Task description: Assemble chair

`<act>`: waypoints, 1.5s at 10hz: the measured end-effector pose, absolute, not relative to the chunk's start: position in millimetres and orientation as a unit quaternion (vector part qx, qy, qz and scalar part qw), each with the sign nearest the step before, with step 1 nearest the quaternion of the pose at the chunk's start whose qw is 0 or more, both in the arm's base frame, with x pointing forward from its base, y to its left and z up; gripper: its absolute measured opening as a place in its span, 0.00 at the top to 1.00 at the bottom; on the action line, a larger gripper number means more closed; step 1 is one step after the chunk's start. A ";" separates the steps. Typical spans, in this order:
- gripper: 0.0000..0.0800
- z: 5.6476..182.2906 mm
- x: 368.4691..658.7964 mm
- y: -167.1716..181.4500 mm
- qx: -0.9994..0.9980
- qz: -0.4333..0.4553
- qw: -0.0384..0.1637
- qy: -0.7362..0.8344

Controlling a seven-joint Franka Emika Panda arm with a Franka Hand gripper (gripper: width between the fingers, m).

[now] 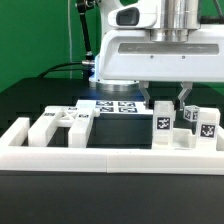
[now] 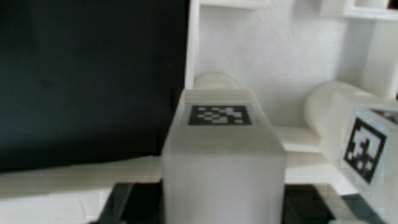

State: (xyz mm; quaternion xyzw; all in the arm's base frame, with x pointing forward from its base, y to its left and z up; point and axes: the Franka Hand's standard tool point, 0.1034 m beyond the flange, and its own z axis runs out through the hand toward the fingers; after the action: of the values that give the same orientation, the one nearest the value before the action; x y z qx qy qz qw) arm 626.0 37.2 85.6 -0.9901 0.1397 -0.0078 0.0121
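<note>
White plastic chair post [image 1: 161, 121], right of centre in the exterior view, sits pinched in the gripper [image 1: 166, 102]; next comes letting go of it.

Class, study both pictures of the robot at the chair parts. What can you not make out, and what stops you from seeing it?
- Exterior view: the marker board, partly covered by the arm's body.
- Wrist view: the tagged bar, blurred; its tag pattern is unreadable.
- Wrist view: the second tagged piece, cut off by the picture edge.
</note>
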 end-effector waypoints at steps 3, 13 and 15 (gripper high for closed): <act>0.64 84.8 628.7 42.9 -0.961 -0.009 0.015 0.277; 0.52 84.0 632.4 54.9 -0.838 -0.011 0.036 0.544; 0.23 85.6 632.9 56.2 -0.860 -0.013 0.036 0.509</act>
State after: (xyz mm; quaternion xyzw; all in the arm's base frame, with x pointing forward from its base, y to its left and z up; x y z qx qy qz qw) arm 632.9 56.2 85.6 -0.8598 0.5092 -0.0129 0.0362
